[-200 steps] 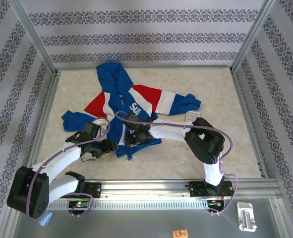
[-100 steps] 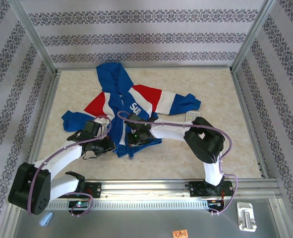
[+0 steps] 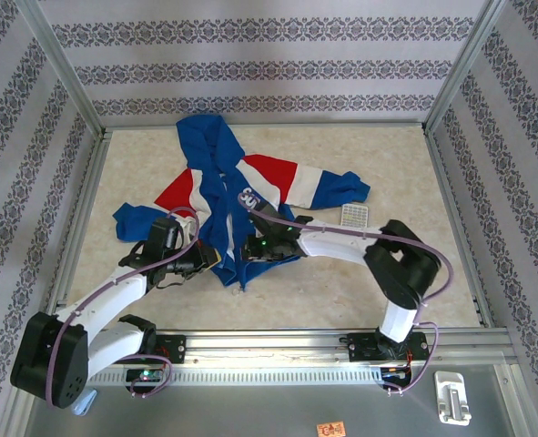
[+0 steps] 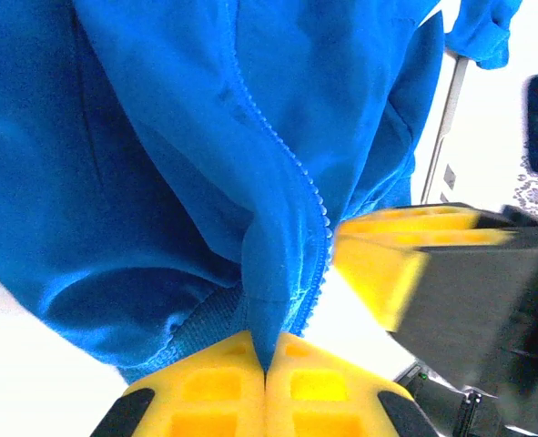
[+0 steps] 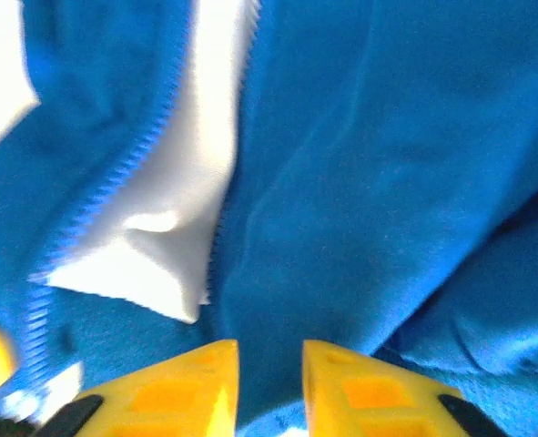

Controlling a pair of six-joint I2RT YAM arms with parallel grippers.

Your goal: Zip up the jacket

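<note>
Blue-red-white jacket (image 3: pixel 221 182), seemingly beige mottled table (image 3: pixel 360 273)

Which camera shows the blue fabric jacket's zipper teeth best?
The left wrist view: the zipper teeth run sharp down the royal-blue fabric jacket to the left gripper, shut on a fold. The right wrist view shows them blurred; in the top view they are too small to make out.

Robot lab test cell, aluminium frame posts (image 3: pixel 59 68), wallpaper-patterned panels (image 3: pixel 269 68) (floral stripes), beige tabletop (image 3: pixel 360 282)

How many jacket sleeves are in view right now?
2. The left-side sleeve lies at the jacket's left; the right-side sleeve stretches to its right. None seems hidden.
</note>
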